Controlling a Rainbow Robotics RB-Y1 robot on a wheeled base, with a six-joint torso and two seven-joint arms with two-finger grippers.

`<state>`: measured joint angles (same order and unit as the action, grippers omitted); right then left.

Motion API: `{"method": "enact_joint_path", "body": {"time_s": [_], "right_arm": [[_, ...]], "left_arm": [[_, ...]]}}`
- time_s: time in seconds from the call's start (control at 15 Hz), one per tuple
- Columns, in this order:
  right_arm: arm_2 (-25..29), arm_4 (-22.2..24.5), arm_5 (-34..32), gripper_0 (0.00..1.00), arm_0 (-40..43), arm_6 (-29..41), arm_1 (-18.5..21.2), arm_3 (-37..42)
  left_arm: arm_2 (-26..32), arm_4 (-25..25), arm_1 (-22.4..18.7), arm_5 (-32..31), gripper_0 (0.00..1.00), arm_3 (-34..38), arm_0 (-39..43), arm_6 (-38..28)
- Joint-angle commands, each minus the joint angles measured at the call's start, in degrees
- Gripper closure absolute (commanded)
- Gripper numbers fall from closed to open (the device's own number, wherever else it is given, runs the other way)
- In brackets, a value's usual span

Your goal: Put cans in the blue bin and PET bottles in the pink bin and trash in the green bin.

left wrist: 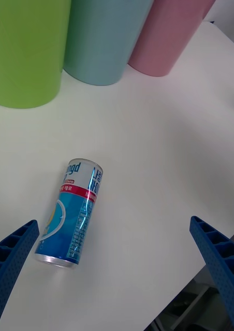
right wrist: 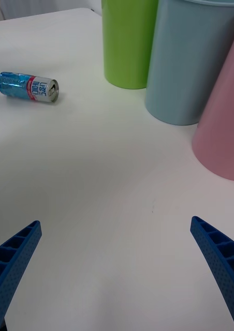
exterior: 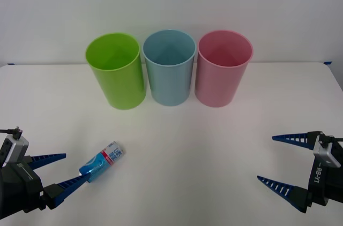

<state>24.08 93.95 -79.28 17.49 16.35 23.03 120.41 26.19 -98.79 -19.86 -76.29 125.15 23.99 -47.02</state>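
Note:
A small blue can (exterior: 103, 162) with a white-and-red label lies on its side on the white table, front left; it also lies in the wrist views as the can (left wrist: 72, 212) and the can (right wrist: 28, 87). My left gripper (exterior: 60, 169) is open just in front of the can, one fingertip well above its blue end. My right gripper (exterior: 274, 158) hangs open over bare table at the front right. At the back stand the green bin (exterior: 116, 70), the blue bin (exterior: 170, 67) and the pink bin (exterior: 222, 68), side by side and upright.
The three bins stand close together near the table's (exterior: 182, 145) far edge, before a white wall. The table's right edge runs near the pink bin (left wrist: 169, 36) in the left wrist view. A wide stretch of bare table lies between the can and my right gripper.

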Motion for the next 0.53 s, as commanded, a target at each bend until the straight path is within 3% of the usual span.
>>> {"method": "enact_joint_path", "body": {"time_s": [0.07, 0.53], "right_arm": [[0.0, 0.0, 0.0, 0.0, 0.0, 0.0, 0.0, 0.0], [0.0, 0.0, 0.0, 0.0, 0.0, 0.0, 0.0, 0.0]], "left_arm": [[0.0, 0.0, 0.0, 0.0, 0.0, 0.0, 0.0, 0.0], [0.0, 0.0, 0.0, 0.0, 0.0, 0.0, 0.0, 0.0]]}}
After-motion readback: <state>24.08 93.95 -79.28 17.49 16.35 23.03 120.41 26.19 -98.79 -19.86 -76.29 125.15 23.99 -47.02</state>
